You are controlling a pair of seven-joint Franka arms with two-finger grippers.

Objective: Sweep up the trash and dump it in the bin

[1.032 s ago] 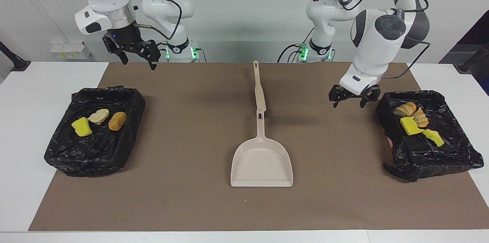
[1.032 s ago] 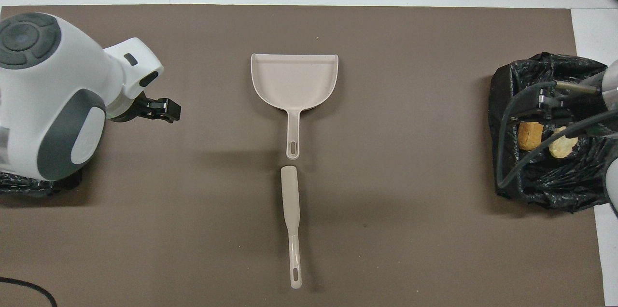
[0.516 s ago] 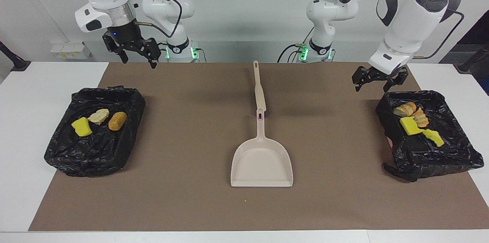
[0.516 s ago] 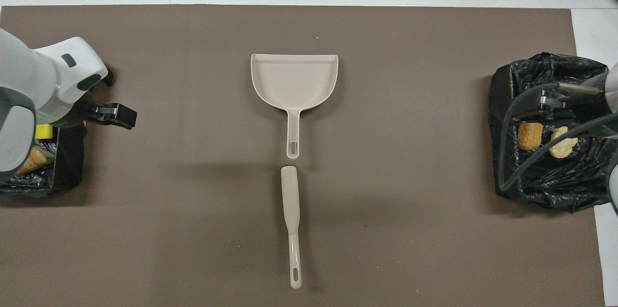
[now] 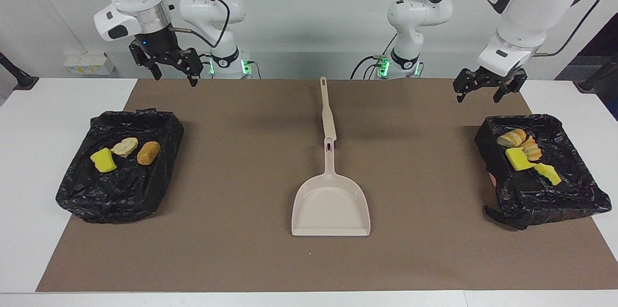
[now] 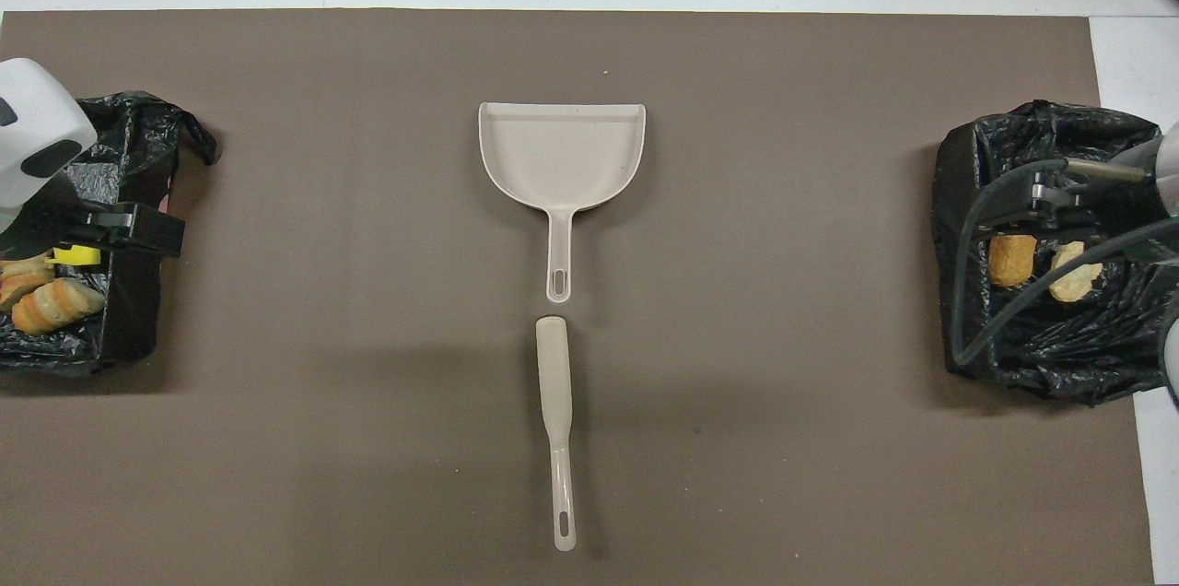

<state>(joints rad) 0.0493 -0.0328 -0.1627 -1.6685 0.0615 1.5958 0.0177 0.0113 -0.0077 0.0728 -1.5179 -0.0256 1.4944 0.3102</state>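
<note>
while overhead hides it, yellow scrap [image 5: 103, 160] visible

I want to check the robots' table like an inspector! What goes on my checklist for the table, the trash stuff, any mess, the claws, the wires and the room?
Surface: brown mat on a white table.
Job's things: three scraps lie in the black-lined bin at the right arm's end; four scraps lie in the bin at the left arm's end. The dustpan is empty at mid-mat, with the brush nearer the robots, end to end with its handle.
Clutter: a few tiny crumbs on the mat.
Grippers: left gripper and right gripper open, raised, holding nothing.
Cables: black cables run along both arms.
Surroundings: white wall; a white box by the wall.
</note>
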